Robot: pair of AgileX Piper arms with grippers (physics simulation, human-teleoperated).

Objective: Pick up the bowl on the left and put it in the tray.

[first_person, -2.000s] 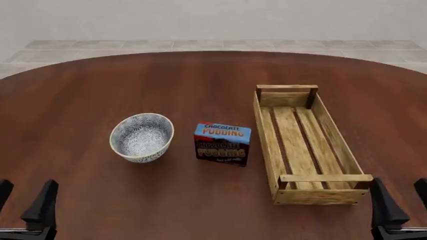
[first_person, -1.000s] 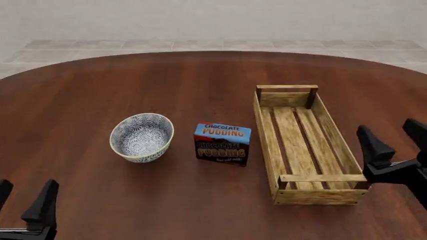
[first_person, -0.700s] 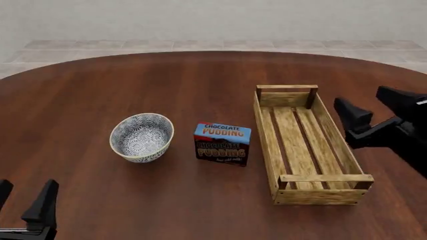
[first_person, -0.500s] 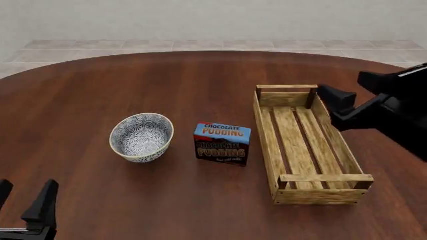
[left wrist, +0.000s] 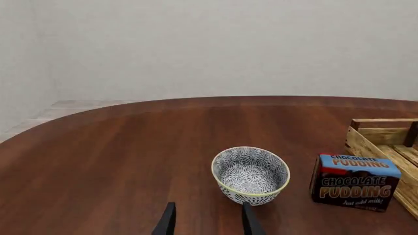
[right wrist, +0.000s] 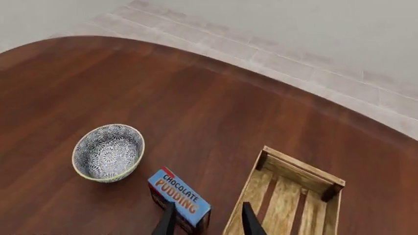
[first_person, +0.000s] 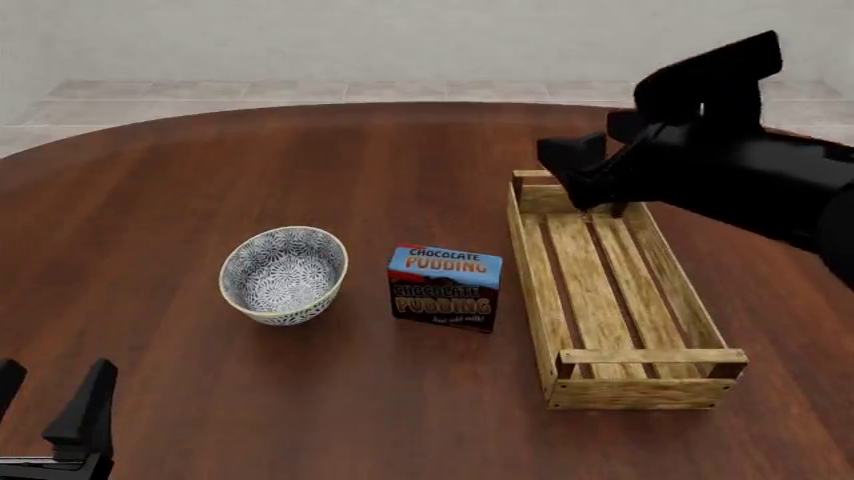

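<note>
Resting untouched on the counter [first_person: 160, 180], the bowl [first_person: 283, 274] is seen left of the tray [first_person: 607, 290], with both the left pincer [left wrist: 207, 224] and the right pincer [right wrist: 206, 219] spread.

Both arms are matte black with blocky housings, each tool [first_person: 54, 410] ending in tapered black fingers [left wrist: 167, 223].

One bowl [first_person: 283, 274] on the counter [first_person: 174, 190], one tray [first_person: 611, 290], one pudding box [first_person: 445, 287]. Two pincers: left pincer [first_person: 51, 410], right pincer [first_person: 594, 168].
</note>
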